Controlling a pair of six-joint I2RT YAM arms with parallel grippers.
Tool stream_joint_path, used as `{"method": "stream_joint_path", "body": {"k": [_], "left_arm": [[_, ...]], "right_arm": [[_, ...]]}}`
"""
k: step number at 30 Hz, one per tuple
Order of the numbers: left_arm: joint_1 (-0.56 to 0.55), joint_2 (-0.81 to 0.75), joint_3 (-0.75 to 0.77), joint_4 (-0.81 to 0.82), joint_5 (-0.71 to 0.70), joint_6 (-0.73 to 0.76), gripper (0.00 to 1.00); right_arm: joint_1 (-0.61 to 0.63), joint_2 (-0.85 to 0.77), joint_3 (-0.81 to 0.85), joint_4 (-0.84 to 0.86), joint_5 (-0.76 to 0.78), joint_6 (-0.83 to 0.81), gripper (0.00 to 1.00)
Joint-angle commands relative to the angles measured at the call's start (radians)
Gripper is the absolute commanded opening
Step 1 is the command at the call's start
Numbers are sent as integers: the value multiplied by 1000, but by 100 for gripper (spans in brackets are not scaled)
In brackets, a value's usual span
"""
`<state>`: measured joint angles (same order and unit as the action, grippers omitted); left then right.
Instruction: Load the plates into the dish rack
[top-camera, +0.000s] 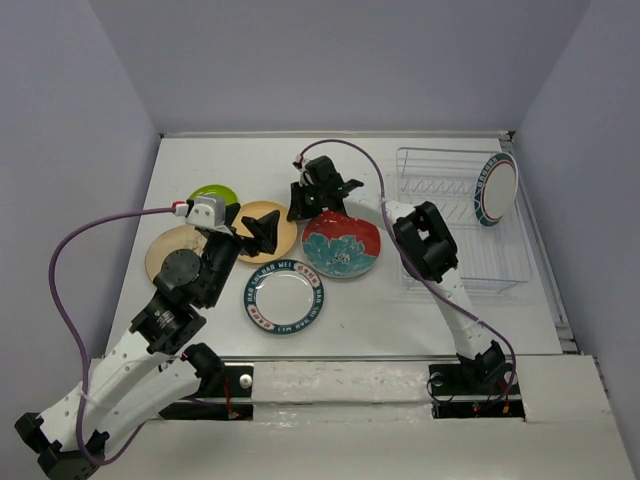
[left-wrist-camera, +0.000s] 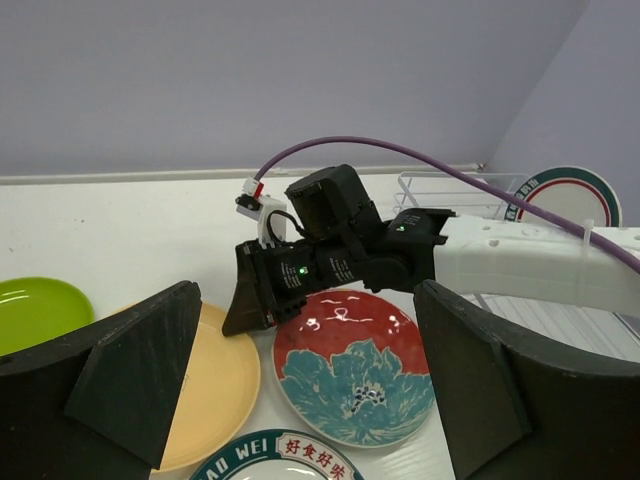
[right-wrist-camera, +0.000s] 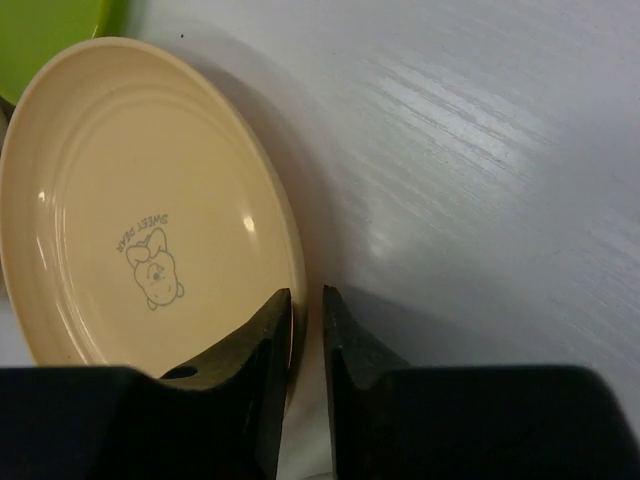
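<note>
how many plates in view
6: lime green plate far left; tan plate beside it, second tan plate partly under the left arm; red flowered plate mid-table; teal-rimmed plate nearer the bases; second teal-rimmed plate standing in the dish rack.

A lab test booth: bare grey walls (top-camera: 330, 60) enclose a white table (top-camera: 400, 310).

White table boxed in by plain grey walls.
The table (top-camera: 370, 312) has a faintly grained top; far wall (top-camera: 330, 60), left wall (top-camera: 60, 150) and right wall (top-camera: 590, 140) close it in, and a white ledge (top-camera: 340, 376) runs along its near edge.
</note>
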<state>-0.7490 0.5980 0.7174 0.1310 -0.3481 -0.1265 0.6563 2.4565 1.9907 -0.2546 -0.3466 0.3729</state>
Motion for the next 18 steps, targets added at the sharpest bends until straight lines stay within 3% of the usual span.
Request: {"method": "stream_joint_path", "body": {"k": [1, 7, 13, 18], "left_arm": [[7, -15, -1, 61, -11, 18, 99], [7, -23, 1, 59, 1, 14, 99], [7, -47, 2, 58, 9, 11, 99], [7, -72, 7, 58, 43, -2, 99]], "right_arm": [[8, -20, 36, 11, 20, 21, 18], [8, -142, -23, 18, 106, -28, 7], [-1, -364, -108, 34, 291, -89, 7], [-82, -618, -194, 16, 532, -179, 7]]}}
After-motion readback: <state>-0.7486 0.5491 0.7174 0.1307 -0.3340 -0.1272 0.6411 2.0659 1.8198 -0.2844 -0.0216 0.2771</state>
